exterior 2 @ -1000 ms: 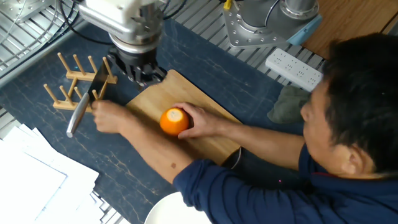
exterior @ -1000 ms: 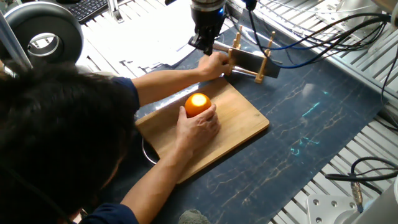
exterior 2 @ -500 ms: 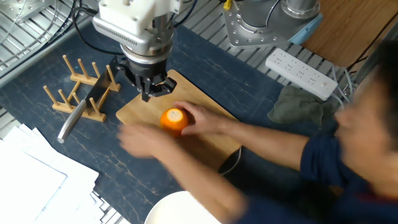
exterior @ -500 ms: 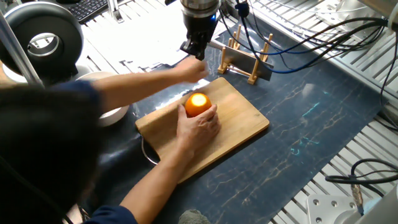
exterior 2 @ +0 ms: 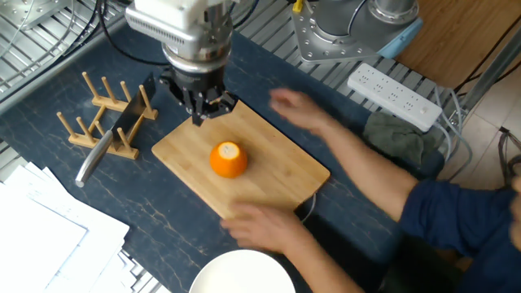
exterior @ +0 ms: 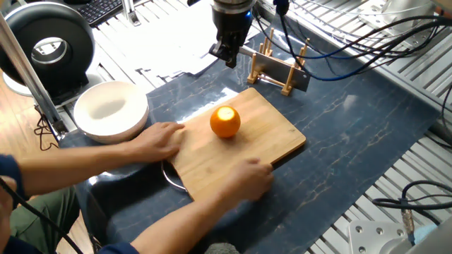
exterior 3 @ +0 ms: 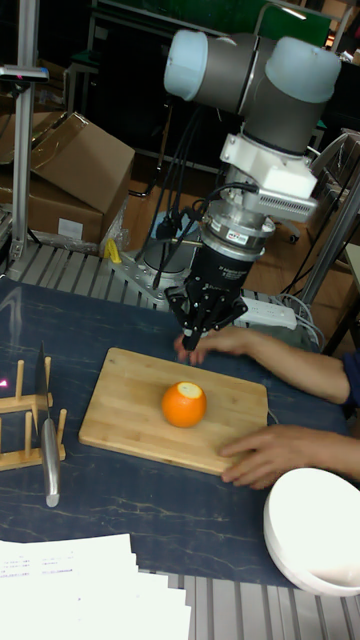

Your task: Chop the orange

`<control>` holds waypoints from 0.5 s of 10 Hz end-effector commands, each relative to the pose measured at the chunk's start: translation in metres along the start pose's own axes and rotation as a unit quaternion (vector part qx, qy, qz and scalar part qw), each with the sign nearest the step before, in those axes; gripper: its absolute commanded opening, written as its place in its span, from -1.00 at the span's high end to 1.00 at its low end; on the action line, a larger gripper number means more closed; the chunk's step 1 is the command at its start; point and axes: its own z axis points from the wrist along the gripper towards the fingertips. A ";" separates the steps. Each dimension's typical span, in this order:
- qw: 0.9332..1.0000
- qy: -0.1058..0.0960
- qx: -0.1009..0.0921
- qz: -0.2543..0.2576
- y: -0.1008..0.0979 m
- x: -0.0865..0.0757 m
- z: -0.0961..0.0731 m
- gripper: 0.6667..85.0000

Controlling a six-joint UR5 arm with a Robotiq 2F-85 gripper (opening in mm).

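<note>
The orange (exterior: 225,122) (exterior 2: 228,159) (exterior 3: 184,404) stands alone, pale cut face up, in the middle of the wooden cutting board (exterior: 279,134) (exterior 2: 273,145) (exterior 3: 120,402). My gripper (exterior: 227,56) (exterior 2: 205,112) (exterior 3: 205,325) hangs above the board's far edge, pointing down, closed, with nothing between its fingers. A knife (exterior: 281,71) (exterior 2: 110,140) (exterior 3: 48,445) rests in a wooden peg rack (exterior 2: 91,115) (exterior 3: 18,425) beside the board. A person's hands (exterior: 161,137) (exterior 2: 260,224) (exterior 3: 262,452) lie at the board's edges, apart from the orange.
A white bowl (exterior: 109,109) (exterior 2: 244,273) (exterior 3: 318,530) sits off the board on the person's side. Paper sheets (exterior 2: 41,236) lie past the rack. A power strip (exterior 2: 395,89) and a grey cloth (exterior 2: 395,138) sit near the robot base. Cables (exterior: 353,42) trail behind the arm.
The person let go of the orange and drew back, both hands moving to the board's edges. My gripper shifted slightly from the rack toward the board.
</note>
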 end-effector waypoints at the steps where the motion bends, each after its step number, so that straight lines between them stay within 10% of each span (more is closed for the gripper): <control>1: 1.000 -0.012 -0.018 0.005 0.004 -0.003 -0.007 0.98; 5: 1.000 -0.009 0.010 -0.014 -0.009 0.000 -0.008 0.98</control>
